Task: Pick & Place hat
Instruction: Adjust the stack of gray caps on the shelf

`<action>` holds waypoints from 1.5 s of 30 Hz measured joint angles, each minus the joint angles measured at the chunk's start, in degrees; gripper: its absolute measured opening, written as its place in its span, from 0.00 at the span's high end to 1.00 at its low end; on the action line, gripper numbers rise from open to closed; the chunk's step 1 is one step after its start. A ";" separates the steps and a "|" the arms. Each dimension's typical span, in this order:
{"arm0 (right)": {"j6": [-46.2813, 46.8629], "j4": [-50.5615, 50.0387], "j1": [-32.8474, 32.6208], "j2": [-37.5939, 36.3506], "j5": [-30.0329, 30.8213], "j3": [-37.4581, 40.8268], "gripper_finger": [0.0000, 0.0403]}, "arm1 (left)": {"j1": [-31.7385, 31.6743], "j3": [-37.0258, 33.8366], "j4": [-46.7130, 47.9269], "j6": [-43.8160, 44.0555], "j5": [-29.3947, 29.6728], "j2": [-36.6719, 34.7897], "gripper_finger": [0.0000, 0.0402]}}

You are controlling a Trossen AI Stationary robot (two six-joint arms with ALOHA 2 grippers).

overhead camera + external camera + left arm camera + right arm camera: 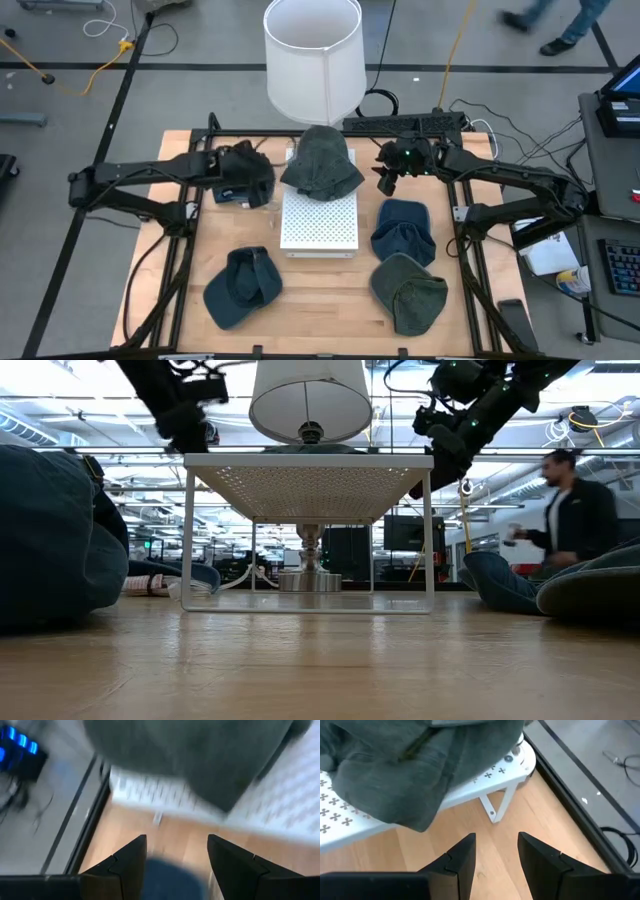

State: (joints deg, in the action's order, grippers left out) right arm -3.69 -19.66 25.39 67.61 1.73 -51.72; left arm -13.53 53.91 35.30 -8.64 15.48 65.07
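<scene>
Fingers, both pairs: parted with nothing between them, as each wrist view shows bare wood in the gap.

Item 1, left gripper (262,192): hangs off the white perforated stand (318,225) at its 9 o'clock side, above the worktop (320,300).

Item 2, right gripper (386,180): hangs at the stand's 2 o'clock corner, raised off the wood; the right wrist view has the stand's leg just ahead of its fingers (462,857).

Item 3, grey-green hat (322,162): lies on the far end of the stand, at 12 o'clock from the stand's middle, brim draping over the edge, in front of the white lamp (313,55). I judge this one placed but still to be adjusted.

Item 4, hats left on the wood: a blue cap (243,287) at 7 o'clock, a blue hat (404,230) at 3 o'clock, an olive hat (410,291) at 5 o'clock from the stand.

Item 5, step in hand: I read this as both arms still working on the grey-green hat, about to take hold of it. My next move, as I judge it, calls for closing both grippers in on the grey-green hat, one from each side, to adjust it, fingers wide enough to pinch soft cloth.
</scene>
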 joint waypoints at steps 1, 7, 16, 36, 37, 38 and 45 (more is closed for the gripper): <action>-0.59 0.42 0.00 0.00 -0.03 0.00 0.66 | -0.82 -1.48 -3.69 -1.03 -2.25 -1.22 0.47; -1.54 2.33 -0.08 0.02 -0.34 0.00 0.67 | -4.83 -8.65 -14.47 -5.42 -7.34 -3.57 0.47; -1.54 6.69 -3.40 4.36 -0.25 0.03 0.68 | -5.80 -8.94 -20.59 -4.33 -8.33 -2.42 0.47; 0.52 21.08 -13.22 7.46 8.12 0.00 0.68 | -4.82 -8.92 -29.23 -0.19 -10.03 -2.33 0.47; 1.24 21.47 -13.19 7.94 8.92 0.00 0.68 | -4.56 -8.90 -29.88 -0.22 -10.04 -2.33 0.47; 1.95 21.99 -13.17 8.65 9.01 -0.04 0.68 | -4.25 -8.86 -30.07 -0.30 -10.02 -2.33 0.47; 5.99 22.84 -13.61 12.60 9.03 -0.02 0.68 | -1.70 -8.86 -29.28 -0.21 -9.70 1.60 0.47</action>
State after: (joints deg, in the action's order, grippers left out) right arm 2.30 3.18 11.78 80.22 10.76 -51.74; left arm -15.24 45.06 6.02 -8.85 5.78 66.67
